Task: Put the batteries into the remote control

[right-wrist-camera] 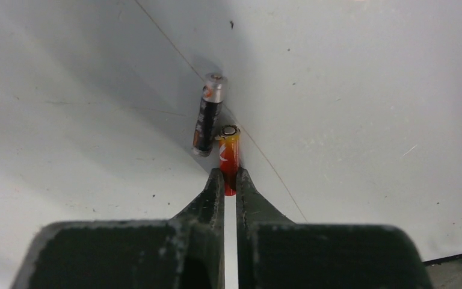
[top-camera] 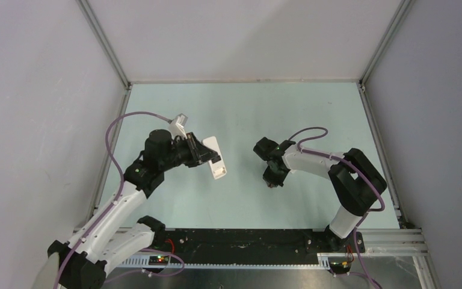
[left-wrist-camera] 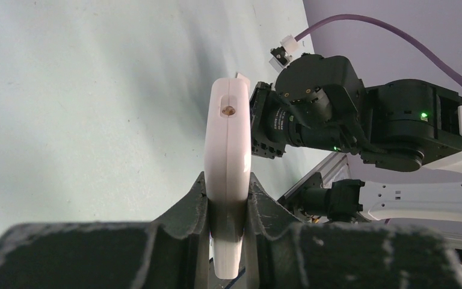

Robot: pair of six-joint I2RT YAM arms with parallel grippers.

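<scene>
Early stage: as far as shown, neither battery is loaded. The left gripper (left-wrist-camera: pixel 228 189) is clamped on the remote (left-wrist-camera: pixel 228 132), held edge-on above the table (top-camera: pixel 246 108); its compartment is visible from above. The right gripper (right-wrist-camera: pixel 229 179), well apart from the remote, pinches the near end of the orange battery (right-wrist-camera: pixel 229 150). The black battery (right-wrist-camera: pixel 207 114) lies free just beside it. Both insertions remain.

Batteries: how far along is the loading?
Done: the left gripper is clamped on the white remote control, held edge-on. In hand: the right gripper pinches one end of the orange-red battery, beside the black battery on the table. Left: neither battery is loaded.
</scene>
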